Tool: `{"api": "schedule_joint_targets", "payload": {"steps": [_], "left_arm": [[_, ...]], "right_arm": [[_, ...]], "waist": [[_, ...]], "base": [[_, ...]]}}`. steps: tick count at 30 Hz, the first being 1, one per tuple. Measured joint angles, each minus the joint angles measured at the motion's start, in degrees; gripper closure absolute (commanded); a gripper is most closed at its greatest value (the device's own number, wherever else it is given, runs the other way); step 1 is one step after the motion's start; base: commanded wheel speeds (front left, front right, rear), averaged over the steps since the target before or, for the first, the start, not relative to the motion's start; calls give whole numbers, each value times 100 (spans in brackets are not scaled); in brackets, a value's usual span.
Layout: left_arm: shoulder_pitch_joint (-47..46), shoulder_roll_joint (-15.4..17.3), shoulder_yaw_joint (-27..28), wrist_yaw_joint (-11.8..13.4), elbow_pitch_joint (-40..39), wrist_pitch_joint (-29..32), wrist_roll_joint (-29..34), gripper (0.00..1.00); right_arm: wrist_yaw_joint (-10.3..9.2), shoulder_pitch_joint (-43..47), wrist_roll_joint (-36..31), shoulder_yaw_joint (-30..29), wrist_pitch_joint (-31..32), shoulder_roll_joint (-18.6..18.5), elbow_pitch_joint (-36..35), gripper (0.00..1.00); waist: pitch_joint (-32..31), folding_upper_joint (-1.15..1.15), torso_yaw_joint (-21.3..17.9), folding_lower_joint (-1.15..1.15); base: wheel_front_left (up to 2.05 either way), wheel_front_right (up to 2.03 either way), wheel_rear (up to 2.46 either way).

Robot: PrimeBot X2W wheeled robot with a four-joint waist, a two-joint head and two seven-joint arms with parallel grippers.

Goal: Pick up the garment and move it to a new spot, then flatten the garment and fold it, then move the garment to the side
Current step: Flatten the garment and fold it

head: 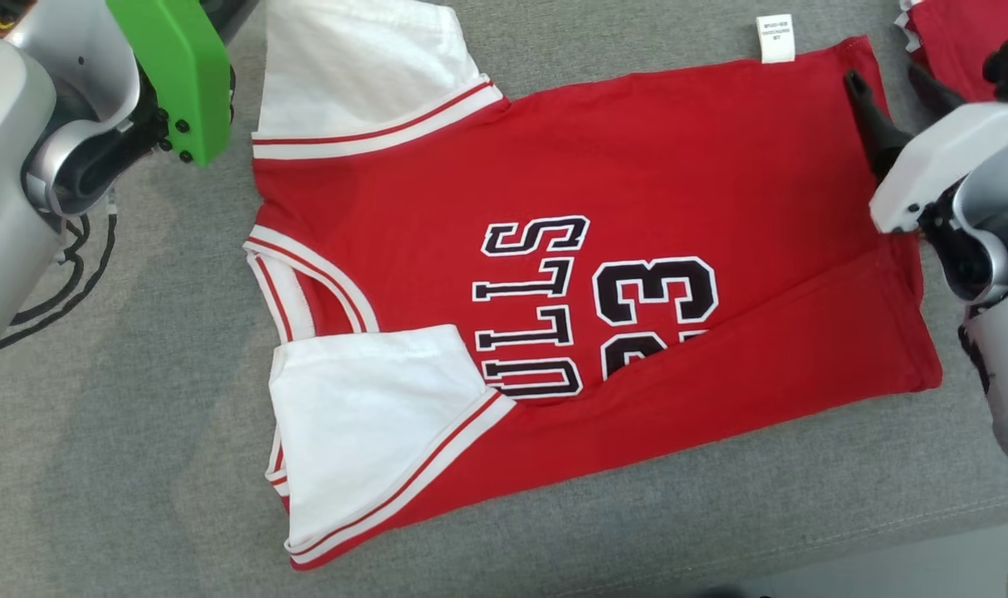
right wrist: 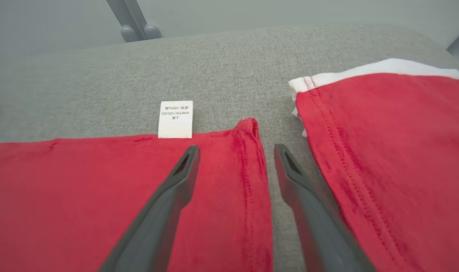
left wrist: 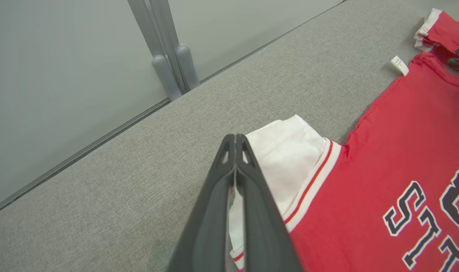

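Observation:
The garment (head: 637, 166) is a red jersey with white sleeves and black lettering, lying flat on the grey padded table (head: 139, 465). Its near long side is folded up over part of the lettering. My right gripper (head: 886, 79) stands open at the garment's far right hem corner. In the right wrist view its fingers (right wrist: 237, 148) straddle that hem edge (right wrist: 248, 158), beside the white label (right wrist: 175, 119). My left gripper (left wrist: 235, 136) is shut with nothing in it, hovering over the far white sleeve (left wrist: 286, 151). The left arm's green wrist housing (head: 180, 75) sits at the upper left.
A second red garment (head: 952, 33) with white trim lies just right of the jersey's hem, close to my right fingers (right wrist: 384, 132). Grey metal posts (left wrist: 169, 56) rise at the table's far edge. Black cables (head: 64, 274) hang at the left. The table's front edge (head: 886, 531) runs lower right.

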Motion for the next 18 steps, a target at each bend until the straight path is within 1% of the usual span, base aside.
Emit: {"api": "schedule_joint_targets", "payload": {"steps": [3, 8, 11, 15, 16, 17, 18], "left_arm": [[-19, -9, -74, 0, -126, -33, 0, 100], [-87, -24, -172, 0, -207, -143, 0, 100], [-114, -31, -231, 0, -213, -175, -5, 100], [-157, -27, -285, 0, -198, -210, -36, 100], [-169, -27, -303, 0, -191, -220, -44, 100], [-180, -29, -319, 0, -183, -246, -44, 100], [-189, -30, -335, 0, -175, -259, -44, 100]], "right_arm": [[0, -377, -289, -145, 386, -15, 286, 0], [0, -742, -577, -297, 735, 94, 676, 0], [0, -806, -669, -333, 875, 145, 858, 0], [0, -927, -790, -394, 905, 186, 989, 0], [0, -949, -797, -410, 905, 197, 1020, 10], [0, -966, -800, -416, 906, 202, 1045, 16], [0, -974, -809, -417, 906, 205, 1066, 29]], "waist": [[12, 0, 107, 0], [60, 0, 256, 0], [87, 0, 322, 0], [118, 0, 372, 0], [125, 0, 382, 0], [129, 0, 390, 0], [130, 0, 395, 0]], "base": [[0, 0, 0], [0, 0, 0], [0, 0, 0], [0, 0, 0], [0, 0, 0], [0, 0, 0], [0, 0, 0]]}}
